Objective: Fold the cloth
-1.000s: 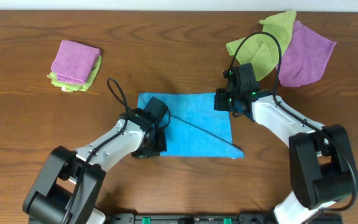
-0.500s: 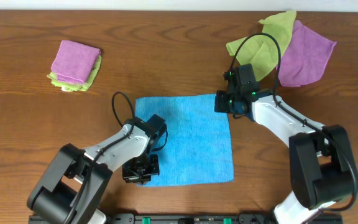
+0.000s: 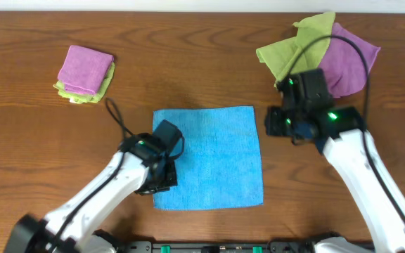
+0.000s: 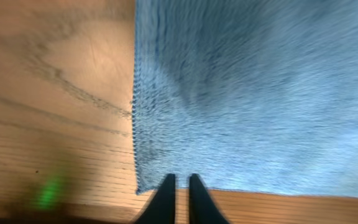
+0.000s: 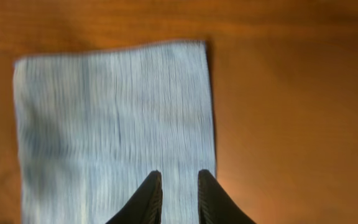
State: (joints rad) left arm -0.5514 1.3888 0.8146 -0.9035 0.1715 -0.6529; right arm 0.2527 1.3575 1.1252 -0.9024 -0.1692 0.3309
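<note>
Blue cloth (image 3: 208, 158) lies flat, unfolded, on the surface (image 3: 48, 154); left end effector (image 4: 180, 183) and right end effector (image 5: 178, 180) hover slightly apart, empty. Next, probably: pinch two corners.

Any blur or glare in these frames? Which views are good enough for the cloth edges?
Overhead: sharp and evenly lit, the cloth has crisp edges, no glare. Left wrist: mild blur in part, weave and left edge readable, a green glow reflected on the table. Right wrist: mild blur, cloth border soft but readable.
</note>
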